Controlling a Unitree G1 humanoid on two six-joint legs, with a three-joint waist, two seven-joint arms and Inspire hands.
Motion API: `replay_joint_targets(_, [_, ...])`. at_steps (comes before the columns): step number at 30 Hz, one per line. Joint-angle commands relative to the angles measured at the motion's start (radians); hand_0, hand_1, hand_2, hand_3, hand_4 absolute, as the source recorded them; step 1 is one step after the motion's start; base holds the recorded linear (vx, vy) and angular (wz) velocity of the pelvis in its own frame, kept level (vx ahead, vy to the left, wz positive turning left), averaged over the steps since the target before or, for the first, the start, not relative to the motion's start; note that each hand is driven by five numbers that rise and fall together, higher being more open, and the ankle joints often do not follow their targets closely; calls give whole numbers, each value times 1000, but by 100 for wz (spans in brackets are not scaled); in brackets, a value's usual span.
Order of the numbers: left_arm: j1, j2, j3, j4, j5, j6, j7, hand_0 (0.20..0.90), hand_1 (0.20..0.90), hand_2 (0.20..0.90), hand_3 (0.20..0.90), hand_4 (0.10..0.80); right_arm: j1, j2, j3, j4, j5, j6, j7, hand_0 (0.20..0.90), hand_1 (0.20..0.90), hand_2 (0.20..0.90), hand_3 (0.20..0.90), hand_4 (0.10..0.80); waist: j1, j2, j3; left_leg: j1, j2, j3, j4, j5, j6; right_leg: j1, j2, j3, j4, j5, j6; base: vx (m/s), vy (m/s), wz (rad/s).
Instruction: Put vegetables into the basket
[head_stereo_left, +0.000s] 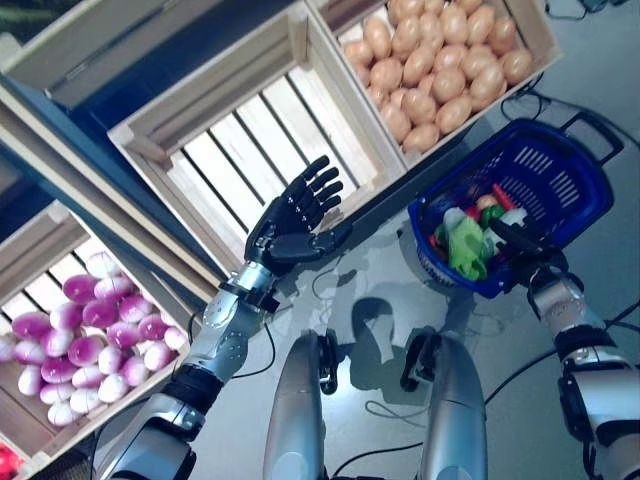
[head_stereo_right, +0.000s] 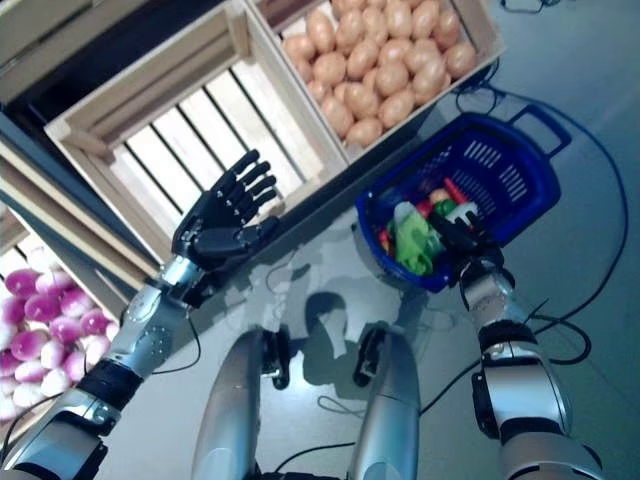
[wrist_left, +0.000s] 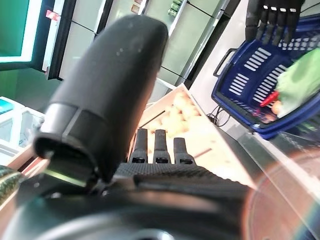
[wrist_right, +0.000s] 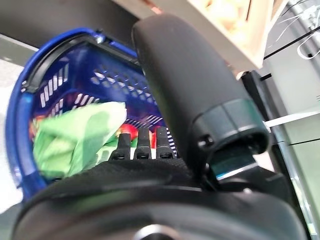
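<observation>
A blue plastic basket (head_stereo_left: 560, 175) stands on the floor at the right. A leafy green vegetable (head_stereo_left: 465, 248), red pieces and a pale round vegetable lie in it. My right hand (head_stereo_left: 517, 243) is over the basket's near rim, fingers straight, holding nothing; the basket shows past it in the right wrist view (wrist_right: 65, 80). My left hand (head_stereo_left: 295, 215) is open and empty, raised in front of the lower edge of an empty wooden crate (head_stereo_left: 250, 140). Its fingers are straight in the left wrist view (wrist_left: 157, 147).
A wooden stand carries crates: one with brown round vegetables (head_stereo_left: 440, 70) behind the basket, one with purple-white bulbs (head_stereo_left: 90, 330) at the lower left. The grey floor lies between the stand and the basket.
</observation>
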Motion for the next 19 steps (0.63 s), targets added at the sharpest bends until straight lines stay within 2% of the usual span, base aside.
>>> replay_joint_targets(1, [33,23,53,-75,86,-83,12,900,900,900,900,800,80,89,-30,-145,-41,-180,-57,900,900,900,900,800,17,-48,-170,222,-51,49,-276,42,81,262,27,-22,-248,73,-37,101,-28,-6])
replay_joint_targets(2, [45,20,58,-78,90,-71,10,900,900,900,900,800,101,107,-26,-167,-57,-189,-68,900,900,900,900,800,16,-49,-176,253,-52,51,-313,58,78,297,36,-29,-293,87,-37,216,-47,-9])
replay_joint_targets(3, [97,-13,70,-67,122,-46,4,900,900,900,900,800,179,171,-11,-227,-99,-227,-89,900,900,900,900,800,13,-55,-218,333,-55,62,-415,102,68,390,71,-41,-425,124,-33,183,-37,-9])
replay_joint_targets(5, [135,-37,72,-60,150,-34,2,900,900,900,900,800,226,206,4,-256,-130,-222,-95,900,900,900,900,800,12,-57,-239,389,-55,68,-490,136,62,453,92,-45,-519,156,-29,180,-28,-9])
replay_joint_targets(8, [291,-114,89,-31,227,-10,-10,900,900,900,900,800,433,334,78,-329,-172,-221,-93,900,900,900,900,800,12,-58,-336,588,-76,94,-792,254,48,667,152,-57,-848,262,-17,275,7,-15])
replay_joint_targets(10, [323,-133,85,-14,256,-6,0,900,900,900,900,800,477,366,100,-333,-186,-216,-94,900,900,900,900,800,12,-56,-354,634,-83,99,-874,290,42,713,162,-59,-924,295,-12,134,45,-12])
replay_joint_targets(11, [353,-155,79,21,286,-9,5,900,900,900,900,800,524,392,126,-345,-192,-209,-100,900,900,900,900,800,7,-48,-381,681,-94,101,-975,331,37,754,179,-53,-1009,328,-6,75,49,-11])
replay_joint_targets(14, [376,-177,65,76,311,-10,11,900,900,900,900,800,565,414,147,-343,-214,-176,-88,900,900,900,900,800,-1,-37,-407,722,-101,107,-1056,356,32,795,192,-52,-1088,358,-1,42,52,-7])
replay_joint_targets(19, [398,-204,41,166,359,-18,5,900,900,900,900,800,620,424,192,-338,-283,-119,-51,900,900,900,900,800,-14,-26,-428,714,-107,99,-1056,338,30,788,193,-59,-1088,352,9,-21,25,2])
